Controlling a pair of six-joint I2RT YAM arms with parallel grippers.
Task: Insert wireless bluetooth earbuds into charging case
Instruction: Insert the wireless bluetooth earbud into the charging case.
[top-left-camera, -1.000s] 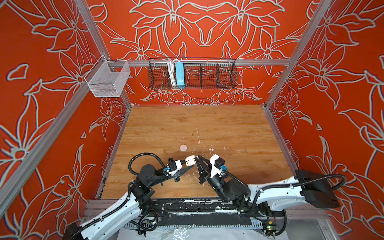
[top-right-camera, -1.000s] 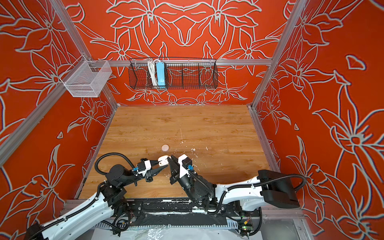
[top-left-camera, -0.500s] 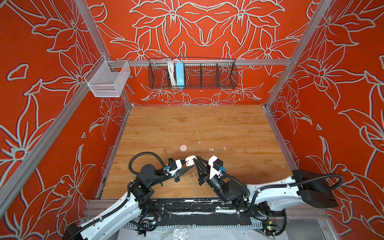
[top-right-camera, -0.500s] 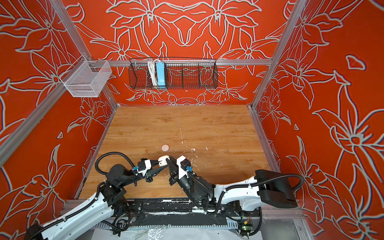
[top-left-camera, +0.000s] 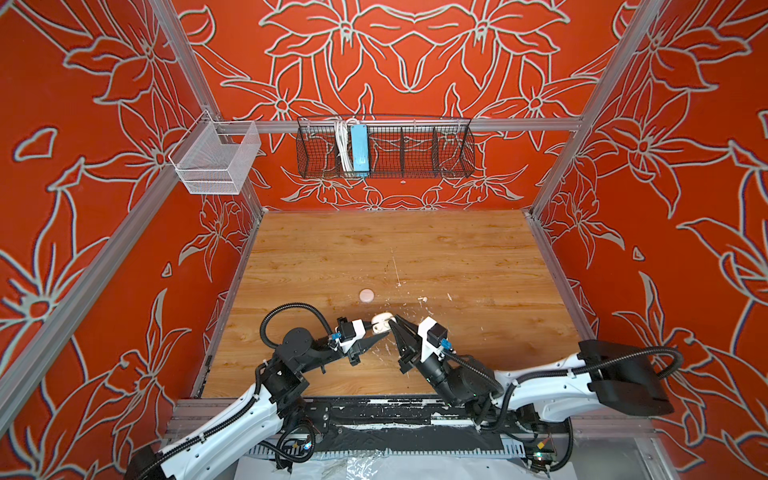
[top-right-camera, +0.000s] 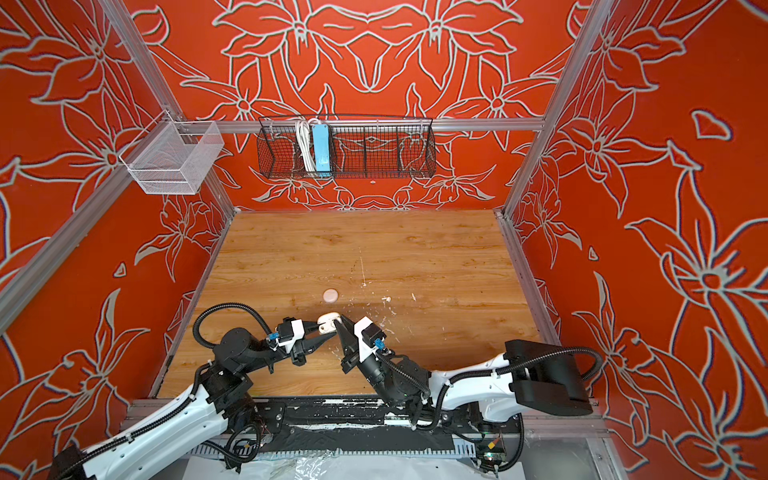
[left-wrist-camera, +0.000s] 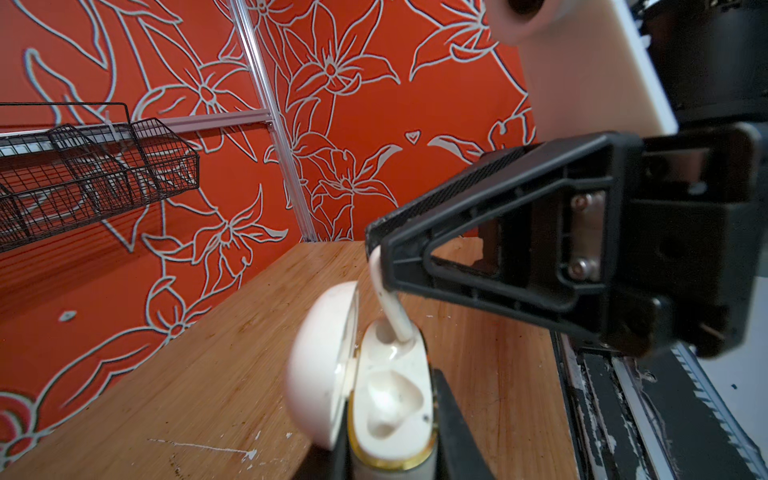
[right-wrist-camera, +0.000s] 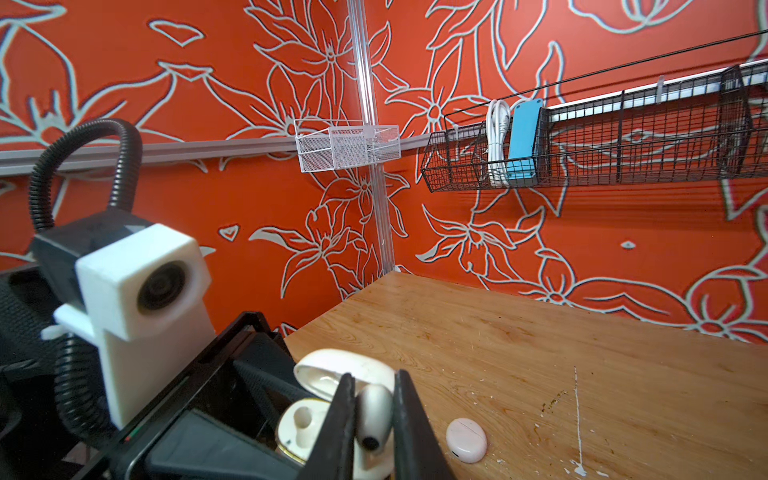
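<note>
Earbud (left-wrist-camera: 390, 301) stem at case (left-wrist-camera: 395, 390) socket rim

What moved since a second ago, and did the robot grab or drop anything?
The right tool, pinching an earbud, crept slightly toward the white case held open in the left tool; its arm slid the same way. Nothing was grabbed or let go. The left tool, the white case and the round pink case stayed put.

Right arm (top-left-camera: 536, 386) slightly further left
</note>
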